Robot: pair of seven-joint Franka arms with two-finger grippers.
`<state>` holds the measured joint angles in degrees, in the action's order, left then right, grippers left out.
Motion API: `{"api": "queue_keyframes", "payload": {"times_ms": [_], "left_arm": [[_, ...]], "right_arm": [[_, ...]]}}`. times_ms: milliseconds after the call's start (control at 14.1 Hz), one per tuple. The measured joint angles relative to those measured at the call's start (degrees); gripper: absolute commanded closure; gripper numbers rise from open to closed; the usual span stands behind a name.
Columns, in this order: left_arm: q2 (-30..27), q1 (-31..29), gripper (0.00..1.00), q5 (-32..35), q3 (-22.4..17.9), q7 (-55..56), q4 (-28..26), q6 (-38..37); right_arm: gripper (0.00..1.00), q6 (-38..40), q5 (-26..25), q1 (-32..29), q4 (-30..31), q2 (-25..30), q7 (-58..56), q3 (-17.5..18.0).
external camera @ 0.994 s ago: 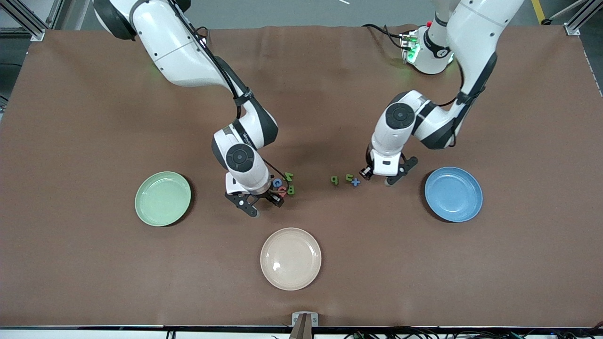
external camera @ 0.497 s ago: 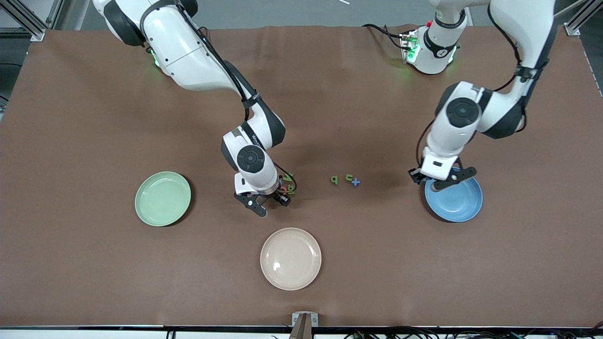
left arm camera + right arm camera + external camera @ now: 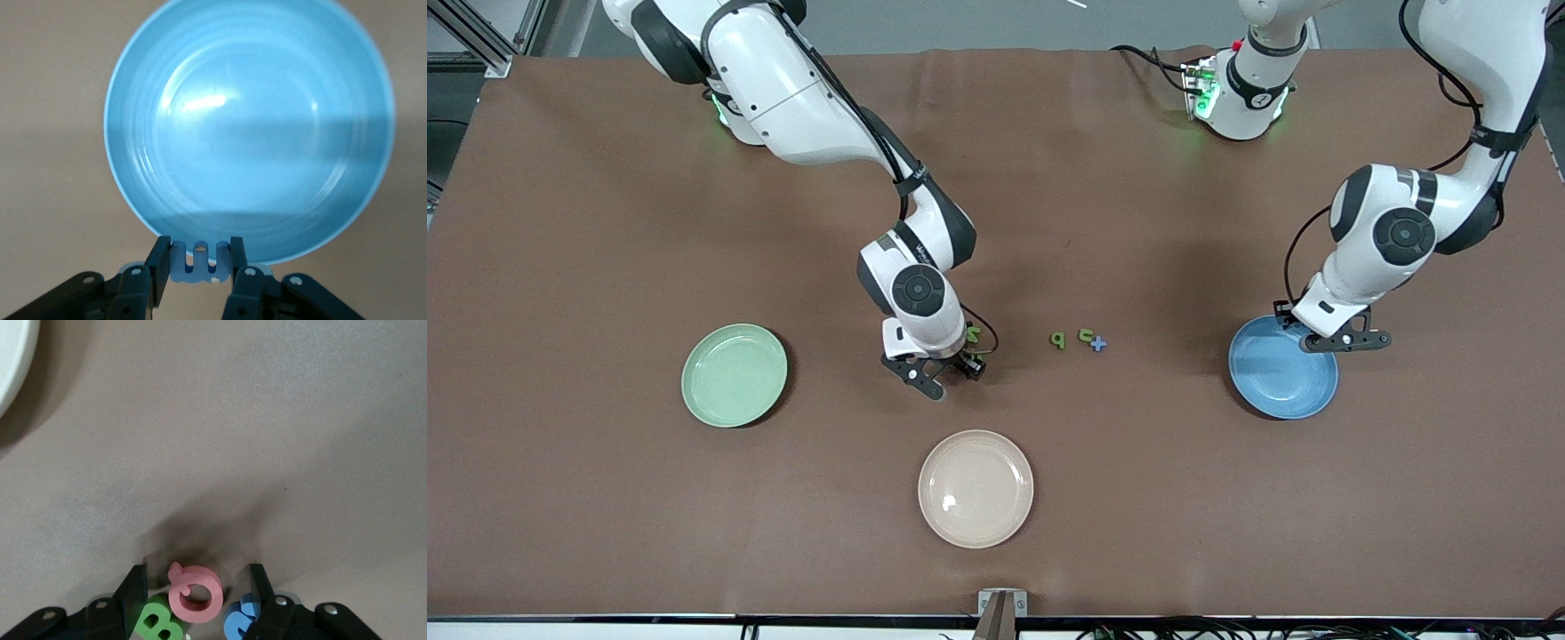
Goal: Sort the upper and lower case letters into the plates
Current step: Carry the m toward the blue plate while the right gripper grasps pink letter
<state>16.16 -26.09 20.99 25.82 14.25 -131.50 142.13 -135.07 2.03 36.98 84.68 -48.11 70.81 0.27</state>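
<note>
Front view: two arms work over a brown table (image 3: 605,178); a cream-beige round plate (image 3: 975,488) lies nearest the camera.
Left hand (image 3: 197,261): clamped on a pale blue foam letter (image 3: 197,260), which I read as a lowercase m; hangs over the rim of the medium blue round plate (image 3: 247,127), at the edge toward the robots' bases.
Right hand (image 3: 197,593): fingers apart, low over the table, straddling a pink foam letter Q (image 3: 194,591).
Neighbours: green foam letter B (image 3: 157,621) and blue foam letter (image 3: 240,621) crowd each finger.
Key relation: Q lies squarely between the fingers.
Destination: pale mint green round plate (image 3: 735,374) lies toward the right arm's end of the table.
Loose pieces: small green q (image 3: 1057,339), green piece (image 3: 1086,334), blue plus (image 3: 1098,344) lie between the arms.
</note>
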Motion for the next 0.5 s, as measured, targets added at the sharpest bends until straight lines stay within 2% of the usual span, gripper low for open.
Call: {"api": "queue_keyframes", "payload": {"times_ms": [284,497], "left_arm": [[4.3,-0.7,0.82,0.1,0.2,-2.0,0.1,4.5],[6.3,-0.6,0.82,2.7,0.3,-2.1,0.7,6.3]], "right_arm": [[0.44,0.4,-1.0,0.1,0.0,0.0,0.1,0.0],[0.51,1.3,-1.1,0.3,-0.3,0.0,0.1,-0.1]]}}
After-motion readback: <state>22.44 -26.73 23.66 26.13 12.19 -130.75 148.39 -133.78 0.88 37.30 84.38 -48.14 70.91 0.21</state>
